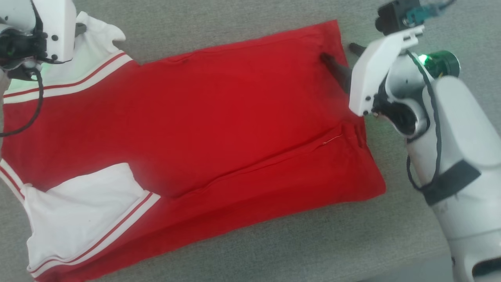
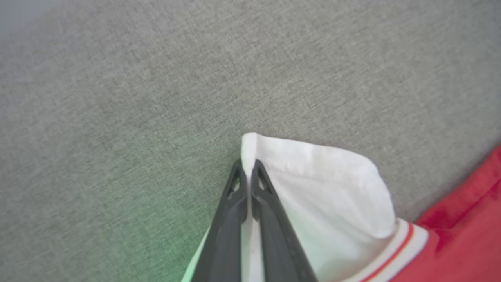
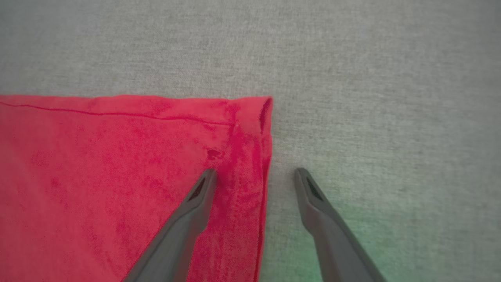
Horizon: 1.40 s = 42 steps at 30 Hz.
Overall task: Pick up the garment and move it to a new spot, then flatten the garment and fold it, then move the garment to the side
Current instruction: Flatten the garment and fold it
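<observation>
Item: red jersey-style T-shirt (image 1: 219,117), white short sleeves, red-white striped trim. Partly folded, near side and near sleeve in over the body, on grey woven fabric surface (image 1: 274,243), plain red face up.
Left gripper (image 2: 247,166): clenched on edge of white sleeve (image 2: 332,188) (far-left corner, head view).
Right gripper (image 3: 254,176): released, jaws astride hem corner, one finger over red cloth, other over grey surface. Forearm angled in from lower right.
</observation>
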### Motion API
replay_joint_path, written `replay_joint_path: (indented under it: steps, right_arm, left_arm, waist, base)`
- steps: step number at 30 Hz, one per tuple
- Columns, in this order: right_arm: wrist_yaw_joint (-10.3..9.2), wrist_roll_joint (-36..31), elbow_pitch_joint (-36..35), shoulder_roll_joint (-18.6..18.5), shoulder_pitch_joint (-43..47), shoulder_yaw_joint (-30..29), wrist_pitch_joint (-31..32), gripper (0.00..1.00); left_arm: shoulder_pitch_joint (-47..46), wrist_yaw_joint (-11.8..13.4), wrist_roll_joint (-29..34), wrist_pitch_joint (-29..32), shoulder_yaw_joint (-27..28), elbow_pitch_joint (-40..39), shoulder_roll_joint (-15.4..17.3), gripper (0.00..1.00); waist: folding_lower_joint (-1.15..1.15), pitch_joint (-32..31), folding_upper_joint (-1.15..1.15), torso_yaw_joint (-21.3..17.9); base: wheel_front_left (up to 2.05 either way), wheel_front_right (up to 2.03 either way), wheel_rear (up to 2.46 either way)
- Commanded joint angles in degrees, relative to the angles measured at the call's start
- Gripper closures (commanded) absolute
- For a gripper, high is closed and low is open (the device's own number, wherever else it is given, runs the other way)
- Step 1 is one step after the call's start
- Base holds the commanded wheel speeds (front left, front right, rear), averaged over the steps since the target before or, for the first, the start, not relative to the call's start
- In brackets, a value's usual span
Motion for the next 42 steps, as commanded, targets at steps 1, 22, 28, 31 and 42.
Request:
replay_joint_path:
  steps: [1, 22, 28, 31, 42]
  right_arm:
    - [0.0, 1.5, 2.0, 0.6, -1.3, 1.1, 2.0, 0.0]
    - [-0.02, 6.1, 13.3, -4.9, -6.8, 6.5, 4.0, 1.0]
    - [-0.02, 7.4, 10.1, -8.9, -3.6, 8.3, 3.4, 1.0]
    - [-0.02, 9.1, 6.2, -12.7, 0.3, 9.4, 4.6, 1.0]
    - [-0.04, 11.8, -9.1, -20.7, 15.3, 6.8, 11.1, 1.0]
  left_arm:
    - [0.6, -0.1, -0.2, -0.4, -0.6, 0.8, -0.7, 1.0]
    - [-0.2, -0.5, -2.9, -4.4, -1.9, 0.0, -3.4, 1.0]
    - [0.5, -0.2, -4.3, -1.9, -2.1, -0.6, -3.0, 1.0]
    - [1.8, 2.0, -4.5, 0.9, -2.7, -2.9, -2.0, 1.0]
    - [13.3, 13.9, -7.5, 4.4, -3.5, -27.5, 7.5, 1.0]
  waist:
    - [0.0, 0.2, 0.0, 0.4]
    - [0.0, -4.9, 0.0, 7.1]
    - [0.0, -8.2, 0.0, 9.7]
    - [0.0, -10.8, 0.0, 11.6]
    - [0.0, -15.1, 0.0, 15.6]
  base:
    - [0.0, 0.0, 0.0]
    - [0.0, 0.0, 0.0]
    - [0.0, 0.0, 0.0]
    - [0.0, 0.0, 0.0]
    - [0.0, 0.0, 0.0]
